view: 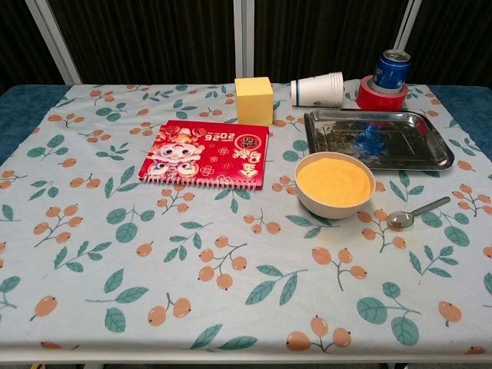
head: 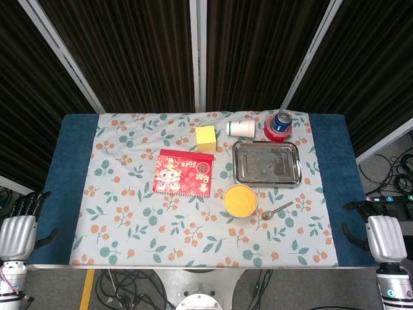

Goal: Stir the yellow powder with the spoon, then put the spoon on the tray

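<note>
A bowl point(head: 240, 200) point(view: 334, 184) filled with yellow powder stands on the floral cloth, just in front of the empty steel tray point(head: 267, 163) point(view: 375, 140). A metal spoon point(head: 277, 210) point(view: 416, 214) lies flat on the cloth to the right of the bowl, its handle pointing away to the right. My left hand point(head: 19, 227) hangs beside the table's left edge with its fingers apart and nothing in them. My right hand point(head: 383, 232) hangs off the right edge, likewise holding nothing. The chest view shows neither hand.
A red notebook point(head: 184, 172) point(view: 206, 153) lies left of the bowl. Behind it stands a yellow block point(head: 205, 138) point(view: 254, 100). A white paper cup point(head: 241, 128) point(view: 317, 90) lies on its side beside a blue can point(head: 281, 121) point(view: 391, 70) standing in a red tape roll point(head: 276, 134) point(view: 381, 97).
</note>
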Robot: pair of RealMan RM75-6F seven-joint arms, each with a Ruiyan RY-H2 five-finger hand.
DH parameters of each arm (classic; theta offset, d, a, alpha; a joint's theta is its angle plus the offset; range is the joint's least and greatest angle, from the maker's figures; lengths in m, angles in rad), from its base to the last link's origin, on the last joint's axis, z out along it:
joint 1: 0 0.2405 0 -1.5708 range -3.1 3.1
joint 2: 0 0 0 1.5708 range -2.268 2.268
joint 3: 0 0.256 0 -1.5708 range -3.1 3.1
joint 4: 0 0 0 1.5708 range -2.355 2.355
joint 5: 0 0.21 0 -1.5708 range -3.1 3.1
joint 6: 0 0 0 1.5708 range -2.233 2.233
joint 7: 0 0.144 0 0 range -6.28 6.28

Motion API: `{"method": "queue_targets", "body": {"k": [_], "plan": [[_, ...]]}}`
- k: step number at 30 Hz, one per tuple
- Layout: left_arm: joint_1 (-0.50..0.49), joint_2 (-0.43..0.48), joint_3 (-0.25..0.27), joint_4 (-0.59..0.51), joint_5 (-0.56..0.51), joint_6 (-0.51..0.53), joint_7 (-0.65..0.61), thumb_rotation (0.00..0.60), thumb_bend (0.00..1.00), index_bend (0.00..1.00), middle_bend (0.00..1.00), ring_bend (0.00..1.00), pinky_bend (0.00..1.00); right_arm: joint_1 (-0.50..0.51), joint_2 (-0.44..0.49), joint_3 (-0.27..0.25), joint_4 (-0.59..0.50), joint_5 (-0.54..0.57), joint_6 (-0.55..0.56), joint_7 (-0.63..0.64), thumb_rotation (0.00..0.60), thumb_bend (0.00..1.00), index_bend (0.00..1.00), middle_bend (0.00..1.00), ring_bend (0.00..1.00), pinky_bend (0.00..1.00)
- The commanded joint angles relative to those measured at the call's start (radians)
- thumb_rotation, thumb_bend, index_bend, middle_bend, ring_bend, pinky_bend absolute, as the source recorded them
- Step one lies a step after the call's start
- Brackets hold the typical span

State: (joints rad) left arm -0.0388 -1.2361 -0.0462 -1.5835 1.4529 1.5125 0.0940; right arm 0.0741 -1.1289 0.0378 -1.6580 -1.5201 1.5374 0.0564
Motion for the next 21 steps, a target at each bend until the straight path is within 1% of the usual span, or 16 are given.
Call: {"method": "queue_targets", "body": {"k": [1, 7, 9, 11, 12, 13, 14, 15, 16, 17, 18, 21], "plan": [[0.000, -0.001, 0.000, 0.001, -0.001, 0.000, -0.002, 0.600, 0.22, 0.18, 0.18, 0.12, 0.12, 0.000, 0.000, 0.001, -0.004, -0.005, -0.001, -0.003, 0.600, 0.27, 0.36, 0.41, 0.29, 0.45], [0.002, -0.002, 0.001, 0.005, 0.001, 0.002, -0.007, 0.600, 0.22, 0.19, 0.18, 0.12, 0.12, 0.003, 0.004, 0.001, -0.008, -0.014, -0.011, -0.009, 0.600, 0.27, 0.36, 0.42, 0.30, 0.45], [0.003, -0.004, 0.001, 0.006, 0.001, 0.004, -0.010, 0.600, 0.22, 0.19, 0.18, 0.12, 0.12, 0.015, 0.008, 0.003, -0.009, -0.018, -0.032, -0.021, 0.600, 0.26, 0.36, 0.45, 0.33, 0.46], [0.002, -0.005, 0.001, 0.008, 0.001, 0.003, -0.012, 0.600, 0.22, 0.19, 0.18, 0.12, 0.12, 0.037, 0.012, 0.008, -0.005, -0.022, -0.061, -0.040, 0.600, 0.24, 0.36, 0.49, 0.41, 0.56], [0.002, -0.005, 0.001, 0.008, 0.001, 0.002, -0.013, 0.600, 0.22, 0.19, 0.18, 0.12, 0.12, 0.056, 0.016, 0.011, -0.003, -0.025, -0.090, -0.052, 0.600, 0.22, 0.36, 0.54, 0.49, 0.68], [0.002, -0.005, 0.001, 0.009, 0.001, 0.001, -0.015, 0.600, 0.22, 0.19, 0.18, 0.12, 0.12, 0.073, 0.018, 0.014, -0.001, -0.027, -0.114, -0.059, 0.600, 0.21, 0.36, 0.57, 0.53, 0.73], [0.002, -0.005, 0.001, 0.008, 0.001, 0.001, -0.016, 0.600, 0.22, 0.19, 0.18, 0.12, 0.12, 0.091, 0.019, 0.017, 0.002, -0.029, -0.140, -0.066, 0.600, 0.19, 0.36, 0.64, 0.60, 0.84], [0.002, -0.004, 0.001, 0.009, 0.001, 0.001, -0.018, 0.600, 0.22, 0.19, 0.18, 0.12, 0.13, 0.116, 0.017, 0.023, 0.011, -0.028, -0.176, -0.072, 0.600, 0.18, 0.36, 0.70, 0.67, 0.91], [0.002, -0.004, 0.000, 0.009, 0.000, 0.001, -0.018, 0.600, 0.22, 0.18, 0.18, 0.12, 0.12, 0.135, 0.014, 0.027, 0.019, -0.024, -0.206, -0.078, 0.600, 0.18, 0.36, 0.75, 0.71, 0.96], [0.002, -0.003, 0.000, 0.010, -0.001, 0.000, -0.019, 0.600, 0.22, 0.19, 0.18, 0.12, 0.12, 0.156, 0.010, 0.030, 0.027, -0.019, -0.238, -0.086, 0.600, 0.17, 0.36, 0.79, 0.76, 0.99], [0.002, -0.003, 0.000, 0.010, -0.003, -0.001, -0.019, 0.600, 0.22, 0.19, 0.18, 0.12, 0.12, 0.182, 0.002, 0.034, 0.043, -0.013, -0.281, -0.098, 0.600, 0.17, 0.36, 0.82, 0.80, 1.00], [0.002, -0.002, 0.001, 0.008, -0.007, -0.005, -0.016, 0.600, 0.22, 0.19, 0.18, 0.12, 0.12, 0.247, -0.027, 0.035, 0.086, 0.002, -0.390, -0.142, 0.600, 0.17, 0.38, 0.89, 0.86, 1.00]]}}
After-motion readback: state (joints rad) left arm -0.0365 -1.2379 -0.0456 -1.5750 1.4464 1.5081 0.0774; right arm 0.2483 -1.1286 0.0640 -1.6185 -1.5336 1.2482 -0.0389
